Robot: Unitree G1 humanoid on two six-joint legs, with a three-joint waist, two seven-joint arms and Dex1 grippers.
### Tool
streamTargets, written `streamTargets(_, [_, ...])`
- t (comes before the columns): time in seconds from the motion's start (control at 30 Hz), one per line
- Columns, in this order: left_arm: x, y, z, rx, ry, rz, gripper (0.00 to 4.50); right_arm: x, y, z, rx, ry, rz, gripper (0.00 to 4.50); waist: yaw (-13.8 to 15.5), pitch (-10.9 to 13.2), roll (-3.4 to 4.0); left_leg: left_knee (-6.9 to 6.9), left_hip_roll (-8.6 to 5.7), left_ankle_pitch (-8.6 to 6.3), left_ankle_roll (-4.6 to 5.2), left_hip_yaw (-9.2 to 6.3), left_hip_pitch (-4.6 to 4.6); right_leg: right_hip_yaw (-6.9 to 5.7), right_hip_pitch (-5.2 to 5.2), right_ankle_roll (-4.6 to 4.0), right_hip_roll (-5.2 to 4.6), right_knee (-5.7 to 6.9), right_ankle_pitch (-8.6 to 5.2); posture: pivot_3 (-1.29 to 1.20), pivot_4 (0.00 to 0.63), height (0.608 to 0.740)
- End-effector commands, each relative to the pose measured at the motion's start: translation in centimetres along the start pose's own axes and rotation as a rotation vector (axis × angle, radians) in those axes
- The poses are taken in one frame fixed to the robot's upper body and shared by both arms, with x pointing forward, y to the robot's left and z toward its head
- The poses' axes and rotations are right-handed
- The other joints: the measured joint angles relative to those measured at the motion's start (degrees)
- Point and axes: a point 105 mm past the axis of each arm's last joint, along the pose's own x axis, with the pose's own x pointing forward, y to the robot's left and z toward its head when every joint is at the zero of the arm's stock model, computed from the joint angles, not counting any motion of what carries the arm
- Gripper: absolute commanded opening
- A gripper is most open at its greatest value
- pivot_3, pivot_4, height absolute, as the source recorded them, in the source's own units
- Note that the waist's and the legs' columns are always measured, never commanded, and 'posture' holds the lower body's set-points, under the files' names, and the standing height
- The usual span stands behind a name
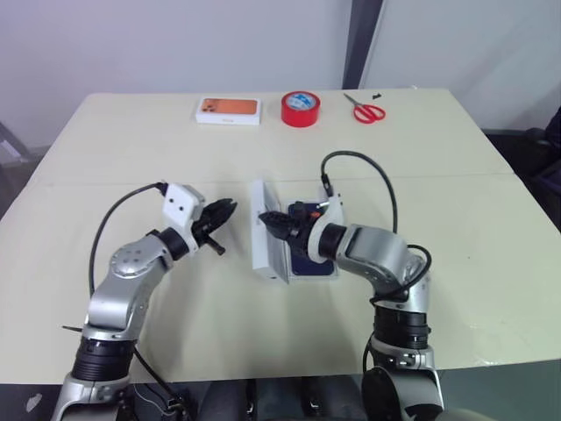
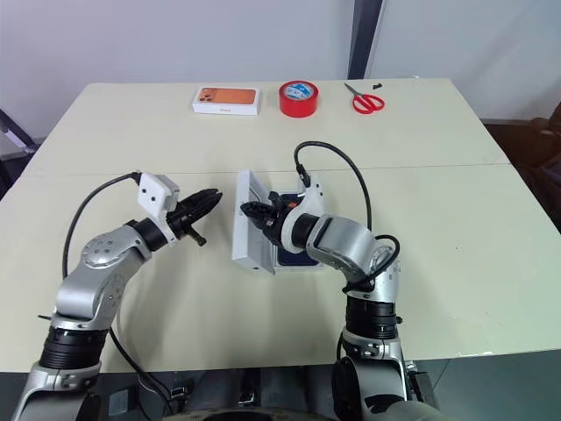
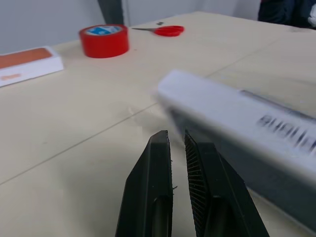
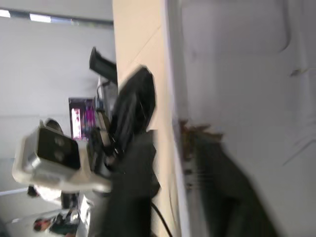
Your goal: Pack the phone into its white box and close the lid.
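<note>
Already the phone (image 1: 311,265) lies in the box (image 1: 317,273) mid-table, but the lid (image 1: 267,230) stands tilted on edge beside it, the right gripper (image 1: 273,221) pinching its rim, the left gripper (image 1: 219,213) squeezed together nearby, so closing is left.

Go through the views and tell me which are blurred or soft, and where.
Left eye and right eye views: evenly lit and sharp, with the red tape roll and scissors crisp. Left wrist view: the lid close by is smeared and its printing unreadable, while the left gripper stays fairly sharp. Right wrist view: motion blur throughout, the right gripper's fingers streaked against the lid.
</note>
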Motion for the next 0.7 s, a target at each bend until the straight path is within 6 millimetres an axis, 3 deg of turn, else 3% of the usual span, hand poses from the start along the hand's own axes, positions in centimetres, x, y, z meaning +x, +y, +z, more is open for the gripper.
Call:
streamTargets(0.03, [1.5,-1.9,0.1,0.019,0.002,-0.072,0.56,-1.2,1.6,1.0,-0.110,-0.035,0.045,3.34,0.18,-0.01,-0.02,0.00,0.00,0.00,0.00,0.00,0.00,0.00,0.01,0.00,0.00,-0.01,0.00,0.00,0.150,0.725])
streamTargets(0.1, [2.5,-3.1,-0.1,0.026,0.006,-0.110,0.56,-2.1,1.5,2.4,-0.216,-0.057,0.008,4.34,0.40,-0.01,-0.01,0.02,-0.02,-0.01,0.01,0.01,0.00,0.00,0.04,0.00,-0.01,-0.05,0.00,0.00,0.150,0.725])
streamTargets(0.23, [3.7,-4.5,0.2,0.015,-0.010,-0.143,0.56,-3.9,0.8,5.0,-0.397,-0.083,-0.087,4.34,1.31,-0.04,-0.03,0.05,-0.04,-0.04,0.08,0.01,0.00,0.00,0.11,0.00,-0.02,-0.12,0.00,0.00,0.150,0.725])
streamTargets(0.4, [5.3,-5.9,0.7,0.001,-0.027,-0.172,0.56,-5.8,-1.5,8.6,-0.689,-0.119,-0.305,4.34,1.69,-0.04,0.00,0.05,-0.01,-0.05,0.10,0.03,0.02,0.02,0.12,0.01,0.02,-0.12,0.00,0.00,0.150,0.725])
streamTargets(0.67, [5.9,-6.1,0.4,-0.018,-0.019,-0.160,0.56,-6.7,-3.0,10.0,-0.947,-0.093,-0.414,4.34,1.75,-0.03,-0.01,0.03,0.05,-0.06,0.12,0.05,0.01,0.04,0.09,0.01,0.08,-0.14,0.00,0.00,0.150,0.725])
streamTargets(0.7, [5.9,-5.9,0.5,-0.025,-0.022,-0.153,0.56,-6.9,-3.1,10.2,-0.976,-0.093,-0.429,4.11,1.80,-0.03,-0.01,0.03,0.05,-0.06,0.12,0.05,0.00,0.04,0.09,0.01,0.07,-0.14,0.00,0.00,0.150,0.725])
